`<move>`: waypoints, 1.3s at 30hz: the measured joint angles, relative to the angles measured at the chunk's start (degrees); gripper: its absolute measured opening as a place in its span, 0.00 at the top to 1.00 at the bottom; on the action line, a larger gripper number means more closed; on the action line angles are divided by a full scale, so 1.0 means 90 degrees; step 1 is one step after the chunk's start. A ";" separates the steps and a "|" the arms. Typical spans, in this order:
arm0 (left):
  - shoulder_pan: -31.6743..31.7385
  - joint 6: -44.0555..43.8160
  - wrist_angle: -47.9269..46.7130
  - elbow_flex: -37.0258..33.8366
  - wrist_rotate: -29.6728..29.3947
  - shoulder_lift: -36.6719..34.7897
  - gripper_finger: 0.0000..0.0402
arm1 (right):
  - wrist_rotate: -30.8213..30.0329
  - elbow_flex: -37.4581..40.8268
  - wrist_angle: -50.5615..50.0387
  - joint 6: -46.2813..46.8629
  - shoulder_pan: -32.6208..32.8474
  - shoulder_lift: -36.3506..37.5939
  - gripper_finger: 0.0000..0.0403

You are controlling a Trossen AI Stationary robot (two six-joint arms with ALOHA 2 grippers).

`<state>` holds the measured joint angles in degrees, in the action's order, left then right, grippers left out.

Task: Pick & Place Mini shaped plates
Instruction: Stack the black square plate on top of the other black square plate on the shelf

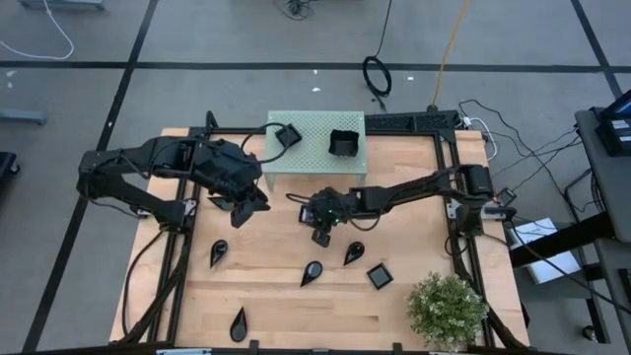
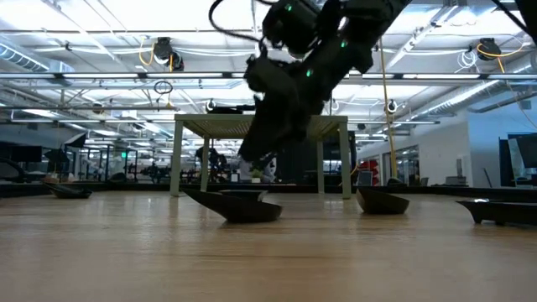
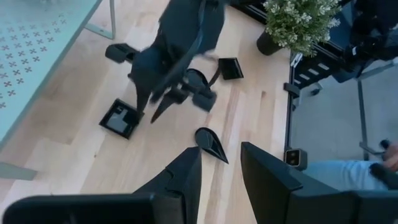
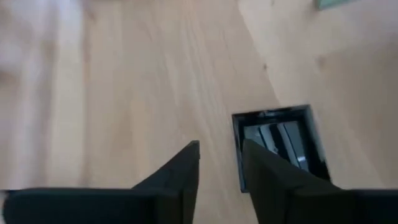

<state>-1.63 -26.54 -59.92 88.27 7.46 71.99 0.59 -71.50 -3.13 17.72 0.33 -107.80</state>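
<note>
On the pale wooden table [image 1: 296, 306] the small glossy black dishes lie scattered. Two of them, both with raised walls, sit on the pale green perforated metal stand [image 1: 314, 163] at the far edge: one near its left end [image 1: 286, 136] and a deeper one toward its right [image 1: 344, 143]. Five teardrop-shaped dishes rest on the bare wood: one left of centre [image 1: 218, 253], one near the front edge [image 1: 239, 323], one in the middle [image 1: 312, 272], one just right of it [image 1: 353, 253] and one at the back left, under the left gripper. A flat square dish [image 1: 380, 276] lies beside a small green potted plant [image 1: 449, 309]. The right gripper [image 4: 221, 163] hangs low over the middle of the table, its dark fingers [image 4: 267, 180] parted and holding nothing; another square black dish [image 4: 280, 144] lies flat on the wood just beyond their tips, one finger overlapping its near edge. The left gripper [image 3: 219, 171] hovers in front of the stand's left end, its fingers [image 3: 186, 177] apart and empty.
</note>
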 joint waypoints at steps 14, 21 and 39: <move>-0.0505 0.2272 -0.0005 -0.0005 -0.0088 0.1226 0.71 | -0.1021 0.0000 -0.2705 0.0143 0.0709 0.2890 0.75; -0.0516 0.2827 0.0005 -0.0005 -0.0841 0.2218 0.71 | -0.1778 0.0000 -0.4024 0.0397 0.0865 0.4117 0.73; 0.0023 0.3653 0.0635 -0.0005 -0.0843 0.4419 0.55 | -0.1898 0.0007 -0.5846 0.0087 0.0795 0.5275 0.62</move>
<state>-1.42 6.33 -54.21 88.23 -0.13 111.76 -16.49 -71.44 -55.75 18.51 7.49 -60.32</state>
